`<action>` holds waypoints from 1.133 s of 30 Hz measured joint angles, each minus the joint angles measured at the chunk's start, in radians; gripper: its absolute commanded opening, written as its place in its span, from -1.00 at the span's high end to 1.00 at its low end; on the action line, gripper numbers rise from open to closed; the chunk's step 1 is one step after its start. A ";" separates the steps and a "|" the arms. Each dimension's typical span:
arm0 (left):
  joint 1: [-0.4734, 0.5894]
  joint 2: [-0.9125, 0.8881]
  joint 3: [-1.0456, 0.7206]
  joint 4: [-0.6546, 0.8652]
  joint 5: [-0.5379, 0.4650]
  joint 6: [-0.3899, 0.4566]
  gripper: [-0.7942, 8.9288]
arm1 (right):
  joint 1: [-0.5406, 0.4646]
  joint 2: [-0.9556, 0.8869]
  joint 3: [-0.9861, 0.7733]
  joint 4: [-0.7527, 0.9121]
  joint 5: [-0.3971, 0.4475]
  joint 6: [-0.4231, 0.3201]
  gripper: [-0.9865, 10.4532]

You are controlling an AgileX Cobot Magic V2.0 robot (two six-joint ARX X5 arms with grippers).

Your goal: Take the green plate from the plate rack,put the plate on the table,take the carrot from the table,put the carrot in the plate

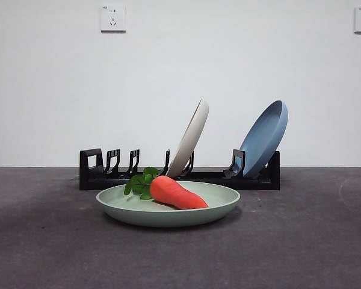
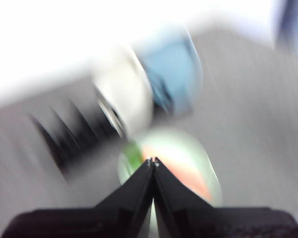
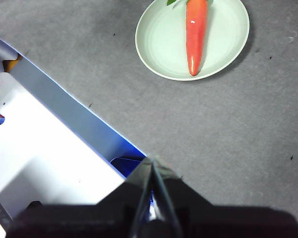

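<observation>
The green plate (image 1: 222, 201) lies flat on the dark grey table (image 1: 301, 241) in front of the black plate rack (image 1: 102, 168). The carrot (image 1: 175, 193) lies in the plate, leaves toward the rack. The right wrist view shows the plate (image 3: 161, 42) and the carrot (image 3: 195, 34) from above. The blurred left wrist view shows the plate (image 2: 186, 148) with the carrot (image 2: 191, 176), and the rack (image 2: 69, 136). My left gripper (image 2: 153, 161) is shut and empty, high above the plate. My right gripper (image 3: 152, 161) is shut and empty, away from the plate near the table's edge.
A cream-white plate (image 1: 189, 138) and a blue plate (image 1: 265, 137) lean in the rack. Several rack holders on the left hold nothing. A white wall with two sockets stands behind. A white and blue structure (image 3: 44, 144) lies beyond the table's edge by the right gripper.
</observation>
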 measured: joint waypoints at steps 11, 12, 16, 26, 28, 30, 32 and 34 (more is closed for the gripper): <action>0.517 -0.364 -0.414 0.525 0.086 0.116 0.84 | 0.000 -0.001 0.000 0.000 0.000 0.000 0.83; 0.547 -0.393 -0.466 0.541 0.088 0.117 0.84 | 0.000 -0.001 0.000 0.000 0.000 0.000 0.83; 0.633 -0.479 -0.643 0.546 0.109 0.117 0.84 | 0.000 -0.001 0.000 0.000 0.000 0.000 0.83; 0.705 -0.617 -0.948 0.544 0.172 0.045 0.84 | 0.000 -0.001 0.000 0.000 0.000 0.000 0.83; 0.705 -0.641 -0.992 0.544 0.172 0.026 0.84 | 0.000 -0.001 0.000 0.000 0.000 0.000 0.83; 0.705 -0.654 -1.026 0.549 0.172 0.010 0.84 | 0.000 -0.001 0.000 0.000 0.000 0.000 0.83; 0.705 -0.654 -1.046 0.549 0.172 0.000 0.84 | 0.000 -0.001 0.000 0.000 0.000 0.000 0.83; 0.705 -0.654 -1.058 0.551 0.172 -0.011 0.84 | 0.000 -0.001 0.000 0.000 0.000 0.000 0.83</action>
